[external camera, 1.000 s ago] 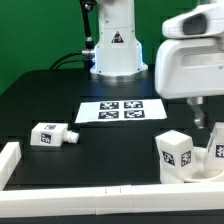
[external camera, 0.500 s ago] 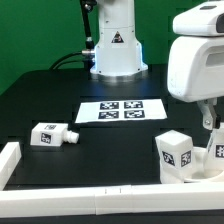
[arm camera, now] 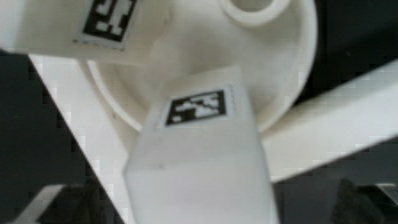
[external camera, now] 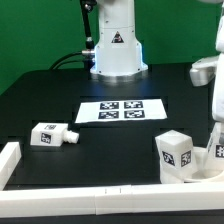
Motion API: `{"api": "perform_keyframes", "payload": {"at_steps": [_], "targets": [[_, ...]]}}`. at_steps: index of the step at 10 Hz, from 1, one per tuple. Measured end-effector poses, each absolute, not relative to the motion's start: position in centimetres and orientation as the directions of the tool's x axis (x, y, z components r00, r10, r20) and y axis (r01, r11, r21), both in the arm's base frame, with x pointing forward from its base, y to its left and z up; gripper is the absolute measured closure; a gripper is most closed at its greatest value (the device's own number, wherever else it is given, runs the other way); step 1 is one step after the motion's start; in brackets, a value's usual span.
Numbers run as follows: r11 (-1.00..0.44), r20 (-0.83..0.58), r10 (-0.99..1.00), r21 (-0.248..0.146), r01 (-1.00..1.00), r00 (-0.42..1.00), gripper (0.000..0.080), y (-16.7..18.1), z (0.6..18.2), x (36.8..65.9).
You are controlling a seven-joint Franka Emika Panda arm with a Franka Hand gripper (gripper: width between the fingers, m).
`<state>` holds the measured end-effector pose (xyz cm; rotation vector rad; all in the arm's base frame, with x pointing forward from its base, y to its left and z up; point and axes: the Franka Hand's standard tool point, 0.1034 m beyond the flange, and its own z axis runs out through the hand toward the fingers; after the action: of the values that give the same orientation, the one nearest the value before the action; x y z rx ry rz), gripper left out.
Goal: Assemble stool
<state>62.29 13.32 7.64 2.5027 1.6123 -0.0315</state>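
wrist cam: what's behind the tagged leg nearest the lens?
The round seat disc, its rim showing on both sides of the leg. The leg hides the disc's middle strip; contact cannot be told.

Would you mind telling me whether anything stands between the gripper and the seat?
Yes, it seems so. In the wrist view a leg overlaps the seat, sitting nearer the camera and hiding part of the disc. A straight descent would likely meet that leg first. Whether leg and seat touch cannot be told.
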Motion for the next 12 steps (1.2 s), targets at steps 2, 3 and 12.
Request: {"api": "perform_keyframes", "payload": {"at_steps": [2, 3, 12], "targets": [[-0.279, -0.144, 0.945, 0.118, 0.953, 0.294, 0.0150, 12.2, 7.1, 62.7], [-0.270, -0.150, 0.946, 0.119, 0.956, 0.286, 0.0150, 12.1, 7.1, 62.7], [-0.824, -0.033, 0.541, 0.178, 0.538, 0.840, 0.0461, 9.7, 7.7, 63.7]]}}
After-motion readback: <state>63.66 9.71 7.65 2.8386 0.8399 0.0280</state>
